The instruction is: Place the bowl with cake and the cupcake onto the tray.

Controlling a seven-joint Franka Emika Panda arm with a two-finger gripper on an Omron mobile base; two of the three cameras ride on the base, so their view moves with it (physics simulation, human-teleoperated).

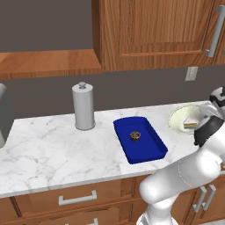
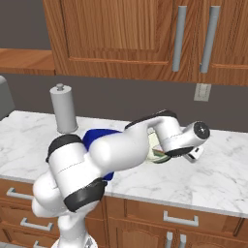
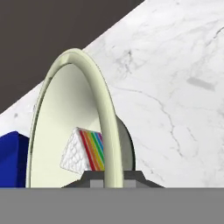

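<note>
Left base view, cupcake [image 1: 135, 136] sits in the blue tray [image 1: 151, 150], bowl [image 1: 178, 119] with cake [image 1: 190, 124] to its right on the counter [image 1: 52, 149], hand view, gripper [image 3: 110, 178] pinching the bowl's rim [image 3: 106, 118], cake inside.

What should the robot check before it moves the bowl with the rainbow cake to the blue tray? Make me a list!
1. Cupcake already on the tray: ok.
2. Cake inside the bowl: ok.
3. Gripper lined up on the bowl's rim, one finger each side: ok.
4. Fingers really squeezing the rim: cannot tell, the tips are mostly cut off at the bottom of the hand view.
5. Room on the tray for the bowl: not ok, the bowl looks about as wide as the tray and the cupcake sits in the middle.
6. Paper towel holder out of the way: ok, it stands to the left of the tray, away from the bowl.
</note>
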